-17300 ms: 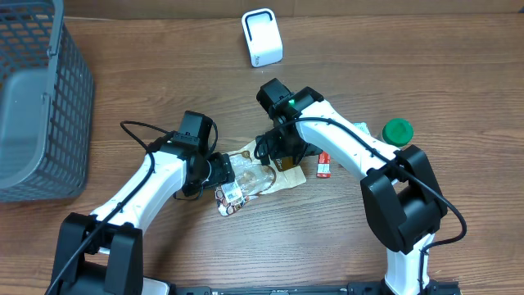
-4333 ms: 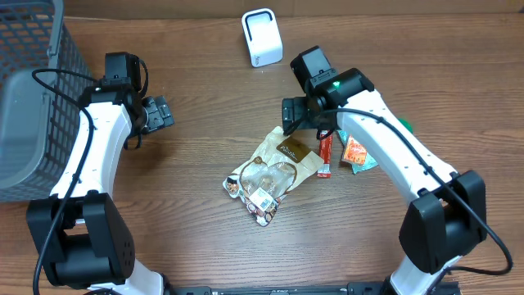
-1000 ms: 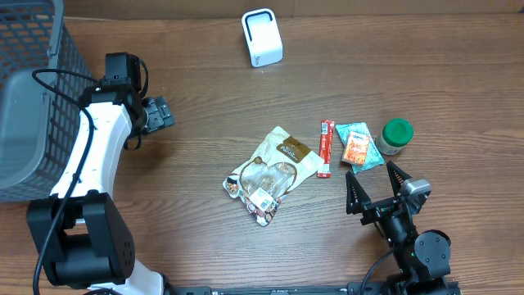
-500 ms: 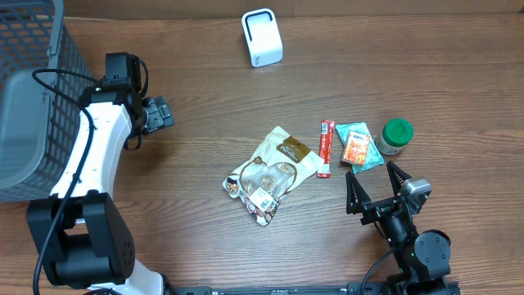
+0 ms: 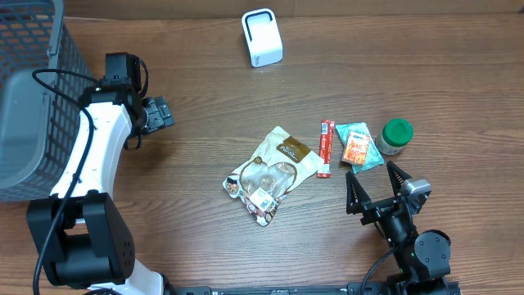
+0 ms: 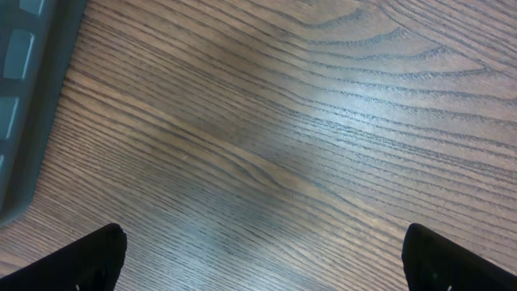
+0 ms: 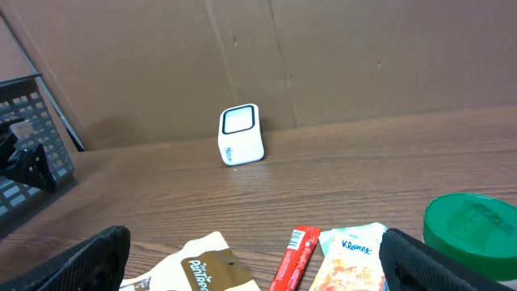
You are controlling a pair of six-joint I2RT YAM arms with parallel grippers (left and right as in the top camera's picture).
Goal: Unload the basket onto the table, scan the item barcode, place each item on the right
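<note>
**Bag lies loose mid-table, both grippers wide and clear of it**

The bag [image 5: 270, 170] lies flat in the middle of the table [image 5: 205, 246], slanted, with a white label [image 5: 264, 197] at its near end. Nothing grips it and nothing touches it.

The right gripper [image 5: 375, 187] is raised near the front edge, on the right. Its fingers [image 5: 352, 195] are spread wide with nothing between them, and they point toward the back of the table. The bag is well off to their left. Its tan top shows only at the bottom of the wrist view [image 7: 206, 267], left of centre and inside the spread of the two fingertips, but ahead of them. Just in front of these fingers lie a red stick [image 5: 326, 147], a tissue pack [image 5: 359, 147] and a green-lidded jar [image 5: 396, 135], side by side to the right of the bag.

The left gripper [image 5: 160, 113] is far over on the left, near the basket [image 5: 33, 106]. Its fingers [image 6: 89, 259] are also wide apart, over bare wood. The bag is well away from it, toward the centre.

The scanner [image 5: 262, 38] stands upright at the back edge, well apart from the bag and from both grippers.
</note>
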